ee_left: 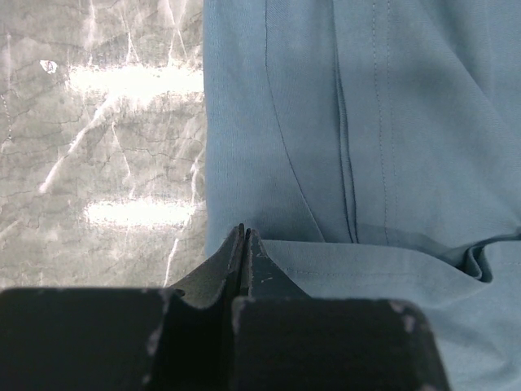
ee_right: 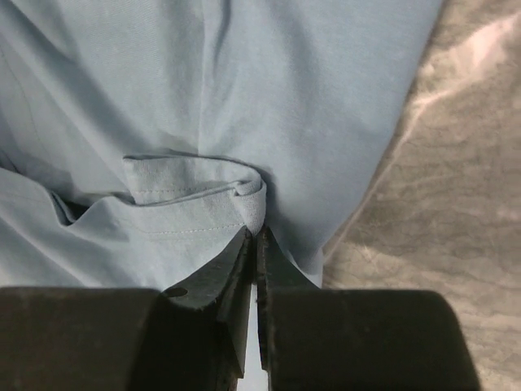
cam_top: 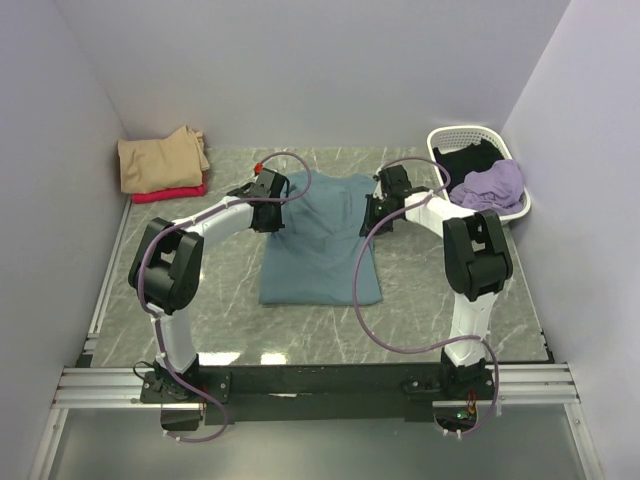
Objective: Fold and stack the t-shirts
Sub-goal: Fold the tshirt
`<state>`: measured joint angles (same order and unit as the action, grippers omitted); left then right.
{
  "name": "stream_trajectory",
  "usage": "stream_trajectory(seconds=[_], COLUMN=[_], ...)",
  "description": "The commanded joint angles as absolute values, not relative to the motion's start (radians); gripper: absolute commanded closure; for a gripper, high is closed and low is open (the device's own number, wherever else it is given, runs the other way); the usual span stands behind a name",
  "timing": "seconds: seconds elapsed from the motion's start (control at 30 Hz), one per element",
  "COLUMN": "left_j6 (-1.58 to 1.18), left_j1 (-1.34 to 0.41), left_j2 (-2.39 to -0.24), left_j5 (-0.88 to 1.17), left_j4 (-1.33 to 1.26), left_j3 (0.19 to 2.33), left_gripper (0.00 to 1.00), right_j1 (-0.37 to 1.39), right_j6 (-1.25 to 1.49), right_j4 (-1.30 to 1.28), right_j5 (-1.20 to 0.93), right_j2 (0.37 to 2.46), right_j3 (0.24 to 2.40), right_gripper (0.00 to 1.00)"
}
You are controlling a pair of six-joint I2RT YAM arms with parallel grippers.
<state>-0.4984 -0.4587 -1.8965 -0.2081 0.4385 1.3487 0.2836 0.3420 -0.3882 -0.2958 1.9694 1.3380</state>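
Two grippers at teal t-shirt [cam_top: 320, 250]: left gripper [ee_left: 243, 236] pinched closed at its left edge, right gripper [ee_right: 255, 236] clamped on its folded-up bottom hem.

Top external: fixed high above and behind both arm bases, facing forward and down; far enough to take in the whole table [cam_top: 200, 290], both arms and three walls.
Left wrist: mounted behind the left gripper [ee_left: 243, 232], looking along it and down; very near, cloth on the right, marble on the left.
Right wrist: mounted behind the right gripper [ee_right: 254, 235], looking along it and down; very near, cloth on the left, marble on the right.
Shared by top and wrists: far part of the teal t-shirt [cam_top: 315, 250], one side edge per wrist view.
Shared by both wrists: the same shirt only; overlap of patches cannot be told.
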Motion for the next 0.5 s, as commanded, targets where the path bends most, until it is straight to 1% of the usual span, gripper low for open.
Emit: stream_trajectory(seconds=[0.0,0.23,0.33,0.37,0.4,0.47], left_j6=[-0.488,-0.482,-0.480,-0.480,-0.477,-0.477], left_j1=[-0.456,-0.454,-0.456,-0.456,-0.456,-0.454], left_j2=[-1.893,-1.901,-1.902,-1.904,-1.908,-1.913], left_j5=[-0.225,-0.236,-0.239,-0.238,-0.236,-0.239], left_j4=[0.429,0.426,0.423,0.423,0.425,0.428], left_j3=[1.370,1.370,1.367,1.367,1.370,1.376], left_gripper=[0.99,0.99,0.99,0.99,0.99,0.99], right_j1=[0.273,0.259,0.256,0.256,0.256,0.256], right_j6=[0.359,0.387,0.393,0.390,0.394,0.400], right_j4=[-0.333,-0.335,-0.363,-0.368,-0.371,-0.385], right_j5=[-0.229,-0.094,-0.061,-0.063,-0.058,-0.034], right_j2=[1.867,1.796,1.816,1.825,1.835,1.862], right_j3=[1.301,1.244,1.247,1.256,1.261,1.278], right_gripper=[0.91,0.91,0.91,0.89,0.81,0.83])
